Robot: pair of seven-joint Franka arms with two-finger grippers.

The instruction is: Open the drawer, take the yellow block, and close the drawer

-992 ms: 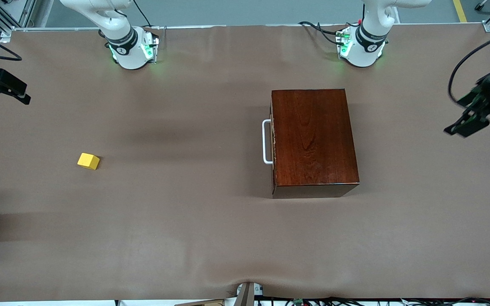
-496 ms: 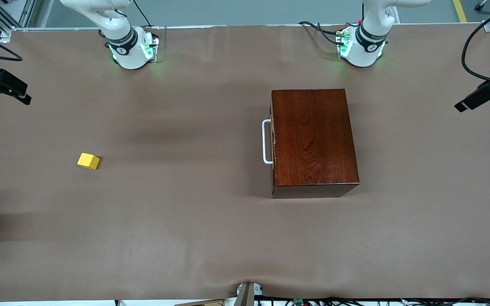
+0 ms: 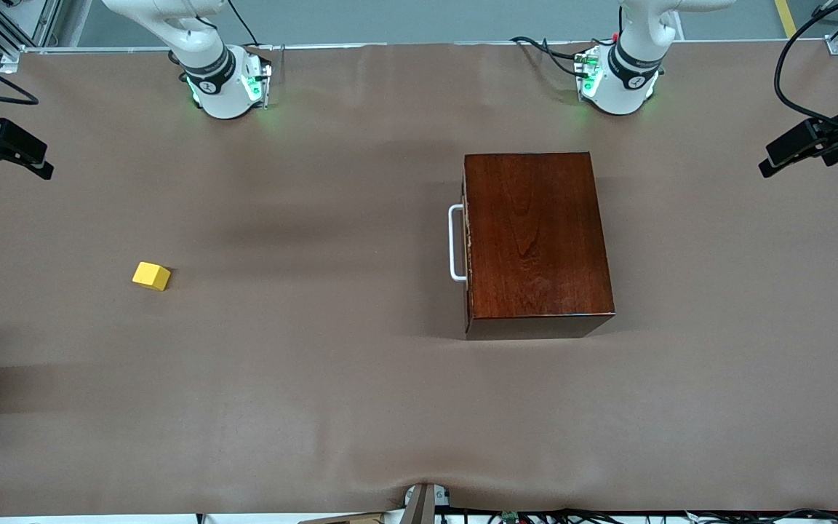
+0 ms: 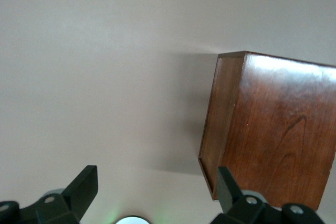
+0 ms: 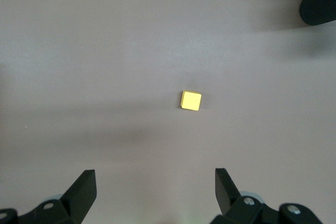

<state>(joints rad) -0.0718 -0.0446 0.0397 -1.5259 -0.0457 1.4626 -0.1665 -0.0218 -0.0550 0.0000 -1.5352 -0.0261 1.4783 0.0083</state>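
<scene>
- While the drawer (image 3: 465,244) sits shut inside its glossy reddish-brown wooden box (image 3: 535,236), white bar handle (image 3: 455,243) facing the right arm's end, no step of the task looks begun.
- Lying on the bare brown worktop (image 3: 317,378), the yellow block (image 3: 151,276), a small matte cube, is well apart from the box.
- Both arms wait at the worktop's ends: left gripper (image 4: 157,195) spread wide and empty; right gripper (image 5: 156,192) likewise, high over the block.
- Judged next: hook the handle and pull straight.

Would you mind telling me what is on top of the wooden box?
Nothing lies on the box: its top is bare. Its drawer is shut, so its inside is hidden. The yellow block lies on the table.
</scene>
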